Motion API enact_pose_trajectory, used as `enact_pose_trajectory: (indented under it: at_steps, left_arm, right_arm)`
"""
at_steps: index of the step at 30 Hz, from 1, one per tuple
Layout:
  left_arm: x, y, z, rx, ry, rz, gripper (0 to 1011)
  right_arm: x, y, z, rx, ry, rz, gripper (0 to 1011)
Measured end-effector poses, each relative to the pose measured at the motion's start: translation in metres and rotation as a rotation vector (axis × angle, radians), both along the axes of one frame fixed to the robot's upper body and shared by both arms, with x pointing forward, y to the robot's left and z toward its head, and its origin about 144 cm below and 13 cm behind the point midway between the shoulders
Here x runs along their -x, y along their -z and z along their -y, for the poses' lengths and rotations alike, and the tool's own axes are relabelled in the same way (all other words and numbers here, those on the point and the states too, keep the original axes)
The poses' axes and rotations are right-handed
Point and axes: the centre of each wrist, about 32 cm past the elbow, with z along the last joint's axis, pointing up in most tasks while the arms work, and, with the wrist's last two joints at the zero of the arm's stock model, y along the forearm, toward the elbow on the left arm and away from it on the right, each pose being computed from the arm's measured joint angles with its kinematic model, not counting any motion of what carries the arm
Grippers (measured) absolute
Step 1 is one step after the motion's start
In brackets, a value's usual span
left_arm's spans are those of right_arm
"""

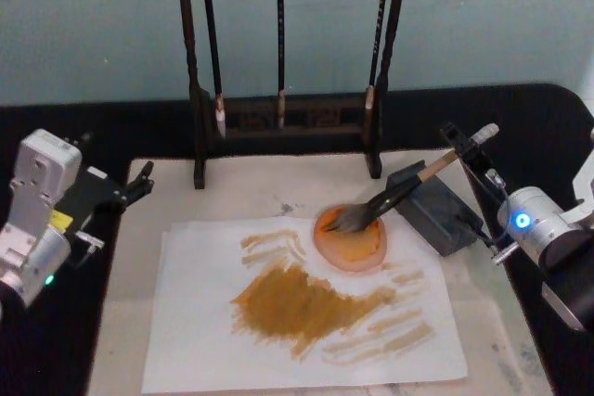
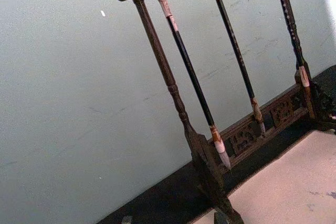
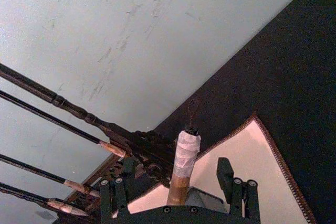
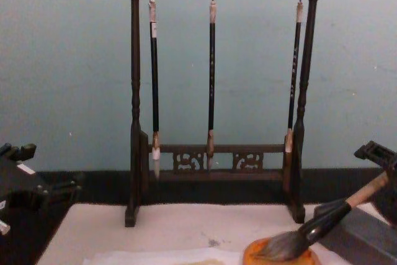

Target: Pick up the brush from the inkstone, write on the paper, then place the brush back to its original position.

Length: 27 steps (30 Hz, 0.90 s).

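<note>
right gripper (image 1: 473, 152): mine, at the right edge of the head view, level with the middle of the frame, at the upper end of the brush.
my fingers (image 3: 226, 174): spread wide. In the right wrist view the handle stands up between them with a gap on each side, and neither pad touches the wood.
brush (image 1: 399, 190): lies aslant in the right half of the head view. The bushy hair is down in the orange dish (image 1: 357, 255), the black ferrule and tan handle rise toward the upper right over the inkstone, and the end is wrapped in white tape with a cord loop.
inkstone (image 1: 444, 220): dark grey block just right of the dish, under the handle.
paper (image 1: 213, 340): white sheet across the lower middle of the head view, lying on the beige mat (image 1: 251, 183). The dish sits on its upper right part.
marks on paper: a broad ochre patch (image 1: 297, 303) in the middle, with paler strokes around it.
brush stand (image 1: 278, 122): dark wood, top centre, with three thin brushes hanging from it.
left gripper (image 1: 137, 183): parked at the left edge, well apart from the paper. Its grip stands wide open and empty.
</note>
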Motion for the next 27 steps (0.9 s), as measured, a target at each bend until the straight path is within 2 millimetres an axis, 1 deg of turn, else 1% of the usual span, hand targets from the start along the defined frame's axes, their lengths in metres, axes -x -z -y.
enact_pose_trajectory:
  at_steps: [11, 23, 27]
  left_arm:
    - [0.0, 0.0, 0.0, 0.0, 0.0, 0.0, 1010]
    - [0.0, 0.0, 0.0, 0.0, 0.0, 0.0, 1010]
    - [0.0, 0.0, 0.0, 0.0, 0.0, 0.0, 1009]
  right_arm:
    - [0.0027, 0.0041, -0.0008, 0.004, -0.005, -0.009, 1000]
    - [0.003, 0.0044, -0.0008, 0.006, -0.005, -0.008, 1000]
    - [0.003, 0.0042, -0.0008, 0.006, -0.005, -0.008, 964]
